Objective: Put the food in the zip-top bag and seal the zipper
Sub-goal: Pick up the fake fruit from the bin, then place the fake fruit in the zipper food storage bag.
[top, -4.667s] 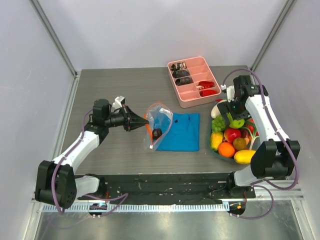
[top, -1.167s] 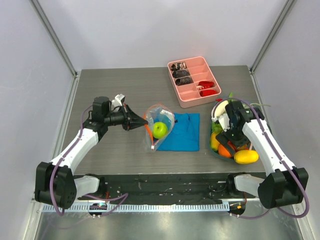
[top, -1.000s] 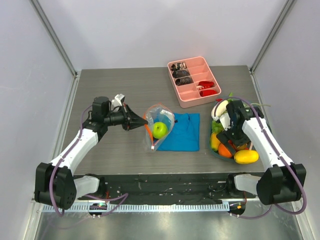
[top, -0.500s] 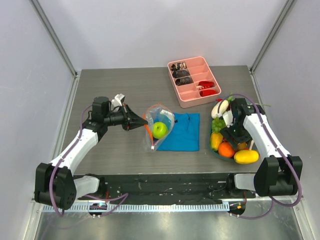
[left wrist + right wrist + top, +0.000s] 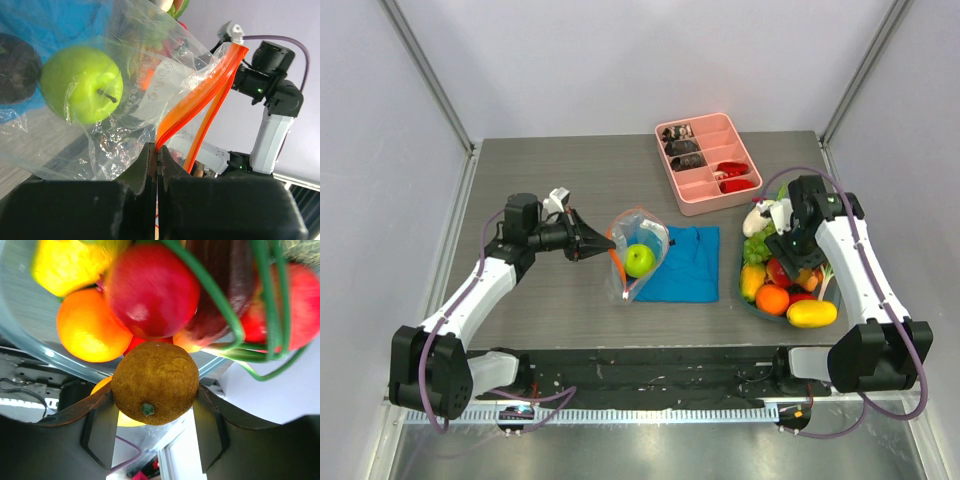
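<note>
The left gripper (image 5: 588,243) is pinched shut on the orange zipper (image 5: 197,117) of the bag (image 5: 642,240), holding that edge. The bag lies partly on a blue cloth (image 5: 690,268) mid-table, with a green apple (image 5: 639,260) inside it. The right gripper (image 5: 155,390) hangs over the bowl (image 5: 750,302) at the right. Its fingers are closed around a brown kiwi (image 5: 154,375), close to an orange (image 5: 92,332) and a red apple (image 5: 152,290).

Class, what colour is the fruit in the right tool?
The fruit is brown; right wrist view.
</note>
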You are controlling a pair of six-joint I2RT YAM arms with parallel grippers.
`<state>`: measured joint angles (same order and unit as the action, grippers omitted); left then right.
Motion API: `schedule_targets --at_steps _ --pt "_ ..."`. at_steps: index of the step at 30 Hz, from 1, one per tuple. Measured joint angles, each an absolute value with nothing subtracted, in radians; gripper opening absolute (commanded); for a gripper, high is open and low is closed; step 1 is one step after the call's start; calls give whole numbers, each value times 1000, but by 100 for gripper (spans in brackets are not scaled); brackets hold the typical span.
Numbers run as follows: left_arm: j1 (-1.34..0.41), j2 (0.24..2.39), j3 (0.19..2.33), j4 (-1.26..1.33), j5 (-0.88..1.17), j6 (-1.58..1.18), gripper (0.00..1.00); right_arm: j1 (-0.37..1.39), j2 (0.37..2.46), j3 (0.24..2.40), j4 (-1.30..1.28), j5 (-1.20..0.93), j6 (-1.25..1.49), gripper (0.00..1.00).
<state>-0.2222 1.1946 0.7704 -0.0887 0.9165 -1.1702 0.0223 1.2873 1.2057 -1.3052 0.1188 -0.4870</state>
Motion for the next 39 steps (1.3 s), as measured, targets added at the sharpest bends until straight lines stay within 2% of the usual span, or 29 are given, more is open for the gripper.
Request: schedule_targets --at_steps 4,10,17,22,26,29,30,31,33,39 --pt "-222 1195 770 -89 916 -1170 0 22 1305 1341 -1343 42 -491 25" --pt "-222 1196 770 -88 916 -1170 0 89 1425 1705 -1353 -216 -484 28" --pt "-222 1206 770 -89 916 -1170 0 404 1516 1945 -1328 -418 -435 30" --pt "-222 1215 781 -96 916 -1169 0 642 1605 2051 -1272 -430 -398 30" --pt "-222 1215 801 -117 916 -1163 0 763 1679 2063 -1244 -415 -393 32" --pt "-222 1214 818 -136 916 -1150 0 811 1726 2058 -1240 -388 -393 49" --pt "-222 1214 823 -141 916 -1147 0 817 1734 2053 -1240 -382 -394 73" --pt "-222 1213 828 -146 916 -1144 0 820 1739 2043 -1238 -376 -394 84" --pt "-223 1213 834 -151 916 -1143 0 821 1741 2032 -1243 -365 -397 100" --pt "-223 1212 835 -161 916 -1140 0 819 1734 2032 -1242 -335 -386 100"
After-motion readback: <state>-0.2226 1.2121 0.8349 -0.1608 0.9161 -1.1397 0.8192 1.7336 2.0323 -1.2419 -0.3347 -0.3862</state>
